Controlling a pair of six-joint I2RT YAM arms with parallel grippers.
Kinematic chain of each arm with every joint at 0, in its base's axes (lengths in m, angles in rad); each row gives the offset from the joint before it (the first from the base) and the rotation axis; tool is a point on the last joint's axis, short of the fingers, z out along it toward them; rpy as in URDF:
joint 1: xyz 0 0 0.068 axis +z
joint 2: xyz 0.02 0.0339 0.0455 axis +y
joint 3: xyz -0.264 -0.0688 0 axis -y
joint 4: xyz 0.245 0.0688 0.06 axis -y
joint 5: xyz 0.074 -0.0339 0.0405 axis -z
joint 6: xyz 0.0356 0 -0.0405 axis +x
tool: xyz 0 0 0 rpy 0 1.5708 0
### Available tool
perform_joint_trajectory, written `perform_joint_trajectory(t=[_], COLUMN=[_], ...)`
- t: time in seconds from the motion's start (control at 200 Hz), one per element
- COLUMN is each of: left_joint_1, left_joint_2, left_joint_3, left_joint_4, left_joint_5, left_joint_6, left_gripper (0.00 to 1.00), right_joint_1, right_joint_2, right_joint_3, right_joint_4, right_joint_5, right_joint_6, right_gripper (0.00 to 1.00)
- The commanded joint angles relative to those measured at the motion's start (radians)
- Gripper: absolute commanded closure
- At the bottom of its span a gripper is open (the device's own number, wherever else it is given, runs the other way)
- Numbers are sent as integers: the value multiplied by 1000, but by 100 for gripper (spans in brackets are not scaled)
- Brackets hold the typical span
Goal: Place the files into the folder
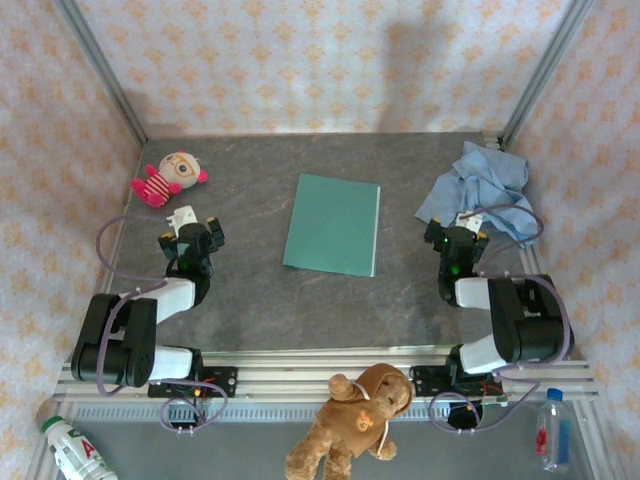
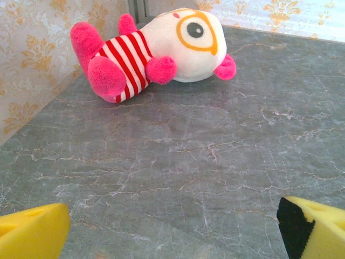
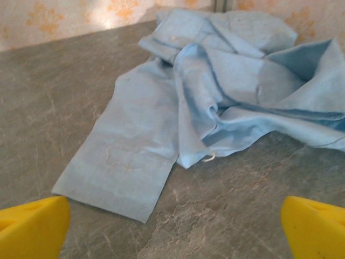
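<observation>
The teal-green folder lies shut and flat in the middle of the grey table, its spine to the left. The files are hidden. My left gripper rests left of the folder, well apart from it. It is open, and bare table lies between its yellow fingertips. My right gripper sits to the folder's right, also apart and open. Its yellow fingertips stand wide with nothing between them.
A pink striped plush toy lies ahead of the left gripper near the left wall. A crumpled light blue cloth lies ahead of the right gripper. A brown teddy and two bottles sit below the near rail.
</observation>
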Motion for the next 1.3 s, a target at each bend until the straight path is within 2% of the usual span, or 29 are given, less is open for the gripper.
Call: perform_joint_trajectory(t=[0.0,0.065,0.23,0.54,0.59,0.641,0.706,0.761,0.796,0.836,1.296], left_joint_1=[8,8,8,1,2,2,-6,-10,-10,-11,-13], left_joint_2=[7,44,36,69,75,98,171,156,167,158,162], left_joint_3=[-2,17,-5,49,55,60,41,55,42,54,50], left_joint_4=[73,77,106,46,45,61,168,110,161,118,134], left_joint_5=[-10,-18,-23,-10,29,135,227,215,213,210,206], left_joint_6=[15,14,10,26,43,82,144,139,142,140,143], left_gripper=[0,0,0,0,0,0,0,0,0,0,0], right_joint_1=[-3,-3,-3,-4,-3,-4,-4,-5,-5,-6,-5], right_joint_2=[56,47,51,53,52,53,52,53,53,52,54], right_joint_3=[6,58,64,66,66,66,66,66,66,66,68], right_joint_4=[118,1,-4,-3,-4,-3,-4,-3,-3,-3,-5], right_joint_5=[-46,-16,-6,-5,-6,-6,-6,-8,-7,-7,-7], right_joint_6=[-36,-16,-13,-14,-13,-13,-14,-13,-13,-13,-13], right_gripper=[0,0,0,0,0,0,0,0,0,0,0])
